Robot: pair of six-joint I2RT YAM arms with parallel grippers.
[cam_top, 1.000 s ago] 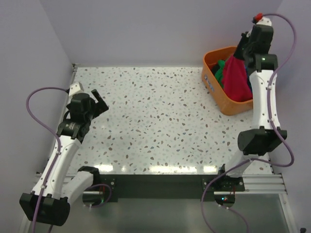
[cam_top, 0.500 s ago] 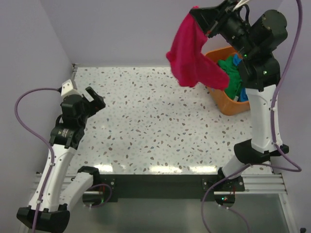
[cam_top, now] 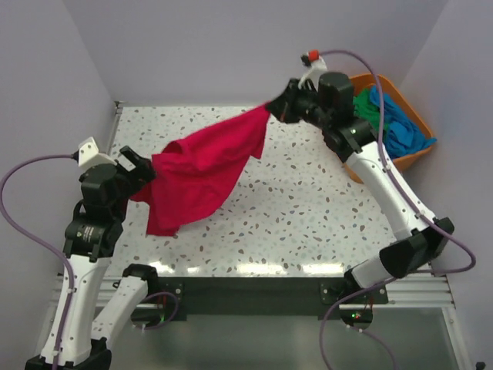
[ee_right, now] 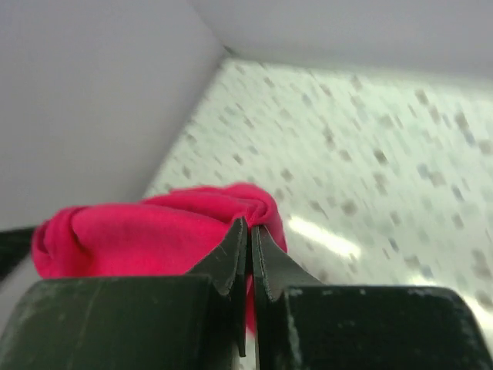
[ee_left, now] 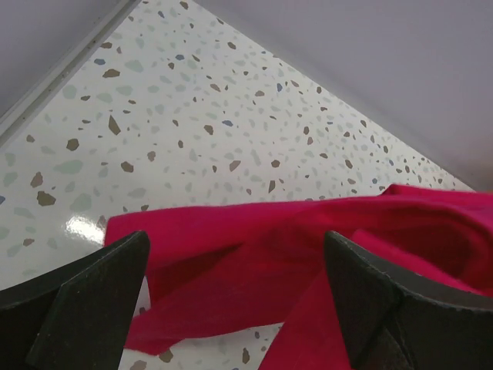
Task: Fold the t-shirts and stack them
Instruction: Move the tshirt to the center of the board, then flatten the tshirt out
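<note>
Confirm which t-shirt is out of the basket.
The red t-shirt, clamped in the right jaws and stretched over the table. The green t-shirt and blue t-shirt lie in the orange basket.

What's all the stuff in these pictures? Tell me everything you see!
red t-shirt: one, crimson, stretched above the table between the two grippers
green t-shirt: one, green, crumpled in the basket
blue t-shirt: one, bright blue, in the basket beside the green one
basket: one, orange, table's far right corner
table: one, white with speckles, under everything
left gripper: one, black, open, at the red t-shirt's low end
right gripper: one, black, shut on the red t-shirt's high end
</note>
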